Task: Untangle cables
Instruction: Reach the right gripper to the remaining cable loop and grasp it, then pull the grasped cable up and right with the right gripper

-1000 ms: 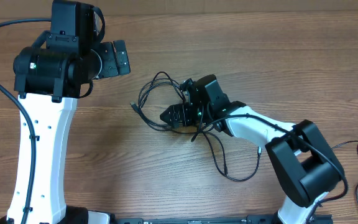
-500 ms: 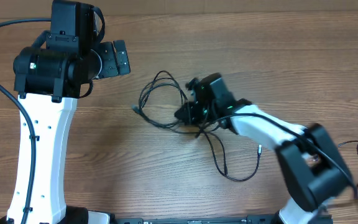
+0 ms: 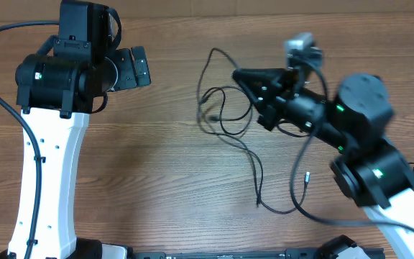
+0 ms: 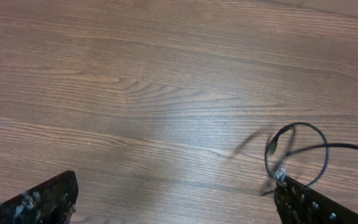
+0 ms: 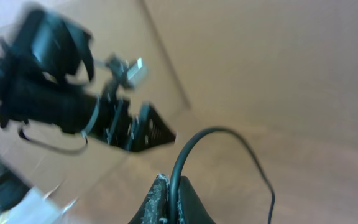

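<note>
Desk [image 3: 157, 187]: brown wood grain, smooth
Cables [image 5: 213, 129]: thin black cords in tangled loops, hanging from the right jaws over mid-desk and trailing toward the near edge; count unclear
Plug tips [image 3: 305, 175]: two seen, this one silvery
Right arm [image 3: 351, 122]: raised, reaching left; jaws pressed together, pinching one cable
Left arm [image 3: 49, 144]: upright at far left; jaws spread, holding nothing

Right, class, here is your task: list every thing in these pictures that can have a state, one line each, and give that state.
left gripper: open, holding nothing, away from the cables.
right gripper: shut on a cable, raised above the table.
cables: looped together, not yet separated; partly held up, with ends trailing on the table.
</note>
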